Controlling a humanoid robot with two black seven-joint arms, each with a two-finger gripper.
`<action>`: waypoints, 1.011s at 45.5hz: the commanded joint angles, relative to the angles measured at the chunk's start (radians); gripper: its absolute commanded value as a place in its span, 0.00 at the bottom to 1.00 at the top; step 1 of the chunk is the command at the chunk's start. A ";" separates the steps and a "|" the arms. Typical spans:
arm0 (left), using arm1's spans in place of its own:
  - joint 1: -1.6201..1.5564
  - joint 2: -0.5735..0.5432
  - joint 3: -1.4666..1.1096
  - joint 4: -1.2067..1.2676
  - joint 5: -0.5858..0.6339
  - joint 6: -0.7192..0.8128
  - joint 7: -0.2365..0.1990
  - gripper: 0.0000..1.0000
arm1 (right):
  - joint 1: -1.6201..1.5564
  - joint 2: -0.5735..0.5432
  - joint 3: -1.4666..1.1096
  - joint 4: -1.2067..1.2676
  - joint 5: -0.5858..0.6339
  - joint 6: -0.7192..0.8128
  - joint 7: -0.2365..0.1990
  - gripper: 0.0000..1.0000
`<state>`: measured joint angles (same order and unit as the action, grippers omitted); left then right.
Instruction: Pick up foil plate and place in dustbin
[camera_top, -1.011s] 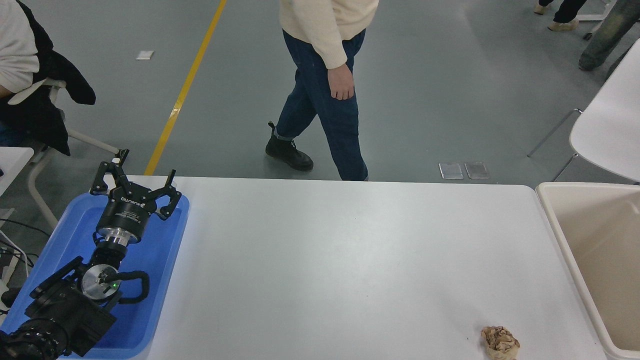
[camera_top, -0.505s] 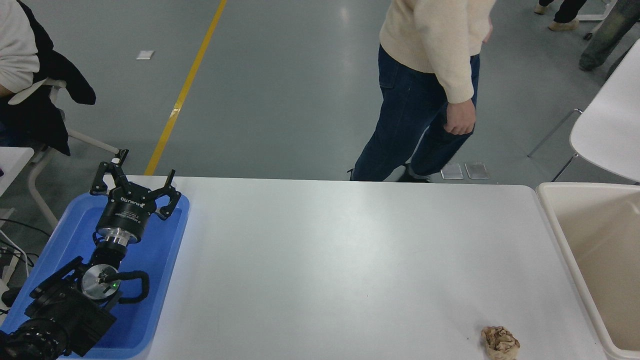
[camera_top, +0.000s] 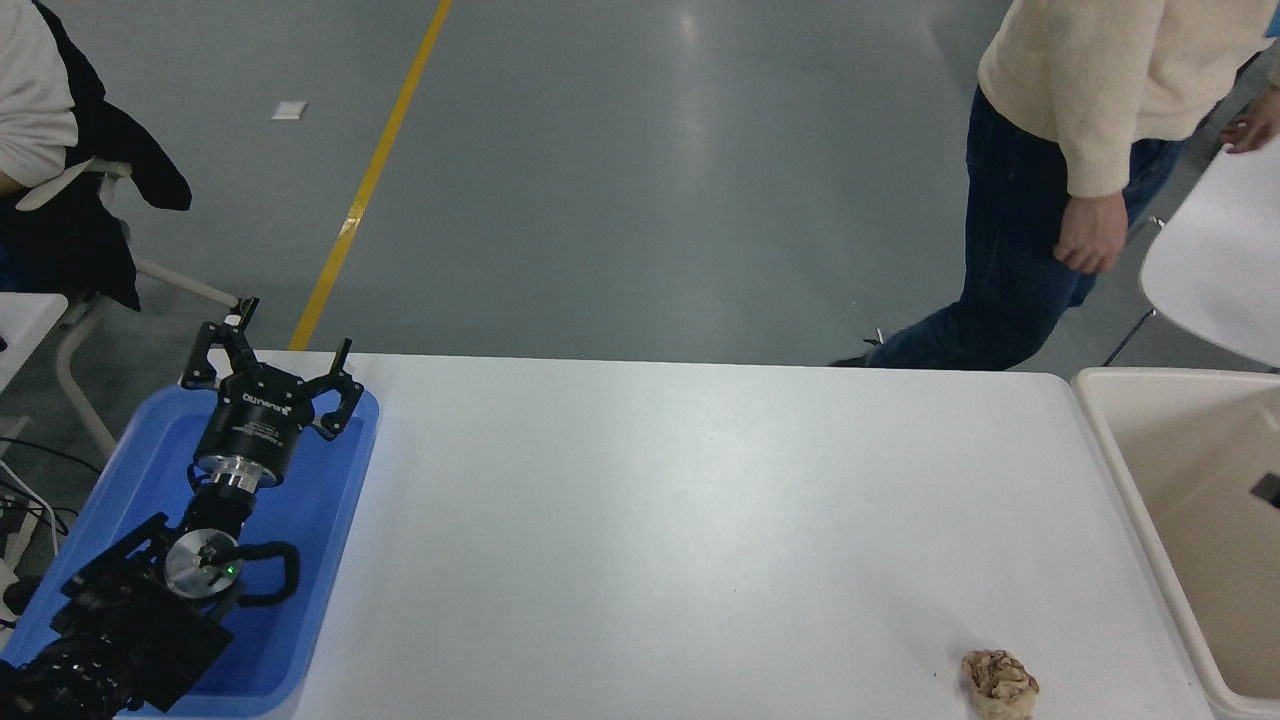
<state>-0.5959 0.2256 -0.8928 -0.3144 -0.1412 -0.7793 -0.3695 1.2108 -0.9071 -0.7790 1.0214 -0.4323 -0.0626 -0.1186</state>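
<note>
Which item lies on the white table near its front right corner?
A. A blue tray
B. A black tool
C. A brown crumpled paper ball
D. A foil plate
C: the paper ball lies alone on the table by the dustbin; no foil plate shows, and the blue tray sits far left under the left tool.

We see a white worktop (camera_top: 640, 520) carrying a shallow blue tray (camera_top: 330, 500) at its left end and a small crumpled brown paper ball (camera_top: 999, 683) near its front right corner
</note>
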 joint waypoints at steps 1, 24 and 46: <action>-0.001 0.000 0.000 0.000 0.000 0.000 0.001 1.00 | 0.475 0.014 -0.387 0.241 -0.020 0.329 0.001 1.00; 0.001 0.001 0.000 0.000 0.000 0.000 0.001 1.00 | 0.967 0.346 -0.476 0.269 0.190 0.848 0.004 1.00; 0.002 0.001 0.000 0.000 -0.001 0.000 0.000 1.00 | 1.110 0.493 -0.477 0.273 0.182 0.848 0.002 1.00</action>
<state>-0.5940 0.2269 -0.8928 -0.3144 -0.1421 -0.7793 -0.3692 2.2651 -0.4736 -1.2499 1.2913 -0.2543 0.7741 -0.1163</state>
